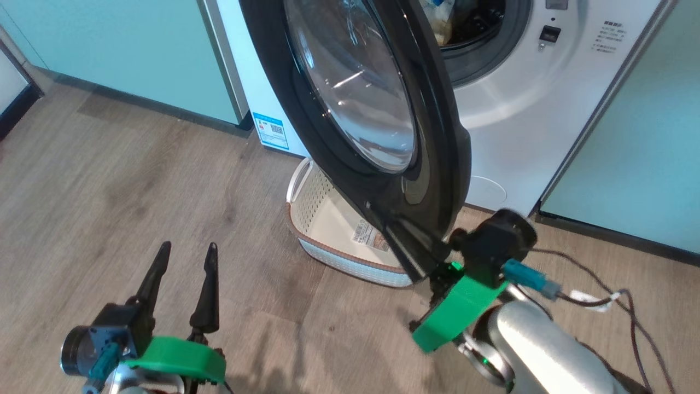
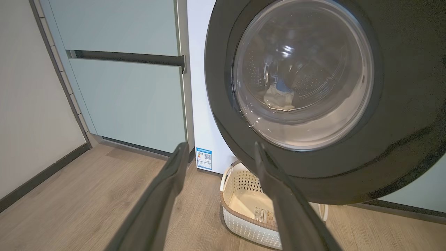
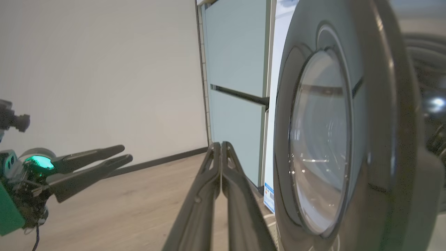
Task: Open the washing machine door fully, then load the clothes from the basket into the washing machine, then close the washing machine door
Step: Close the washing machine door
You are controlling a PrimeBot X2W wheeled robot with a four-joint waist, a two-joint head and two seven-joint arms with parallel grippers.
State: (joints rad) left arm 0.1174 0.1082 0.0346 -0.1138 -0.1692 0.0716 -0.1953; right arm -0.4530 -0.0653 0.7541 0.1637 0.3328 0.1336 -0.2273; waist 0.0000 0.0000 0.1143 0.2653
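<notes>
Your left gripper (image 1: 188, 247) sits lower left, long dark fingers spread apart, holding nothing. Your right gripper (image 3: 221, 144) has its fingers pressed together, just beside the lower edge of the large round glossy black door (image 1: 361, 98), which stands partly swung out, upper centre. Under it the small cream perforated basket (image 1: 322, 197) rests on the wood floor (image 1: 136, 180). At the top edge, pale yellow and blue clothes (image 1: 440, 22) lie inside the drum of the white washing machine (image 1: 519, 109).

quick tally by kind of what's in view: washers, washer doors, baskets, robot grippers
washing machine: 1
washing machine door: 1
basket: 1
grippers: 2 (left gripper, right gripper)
total: 5
</notes>
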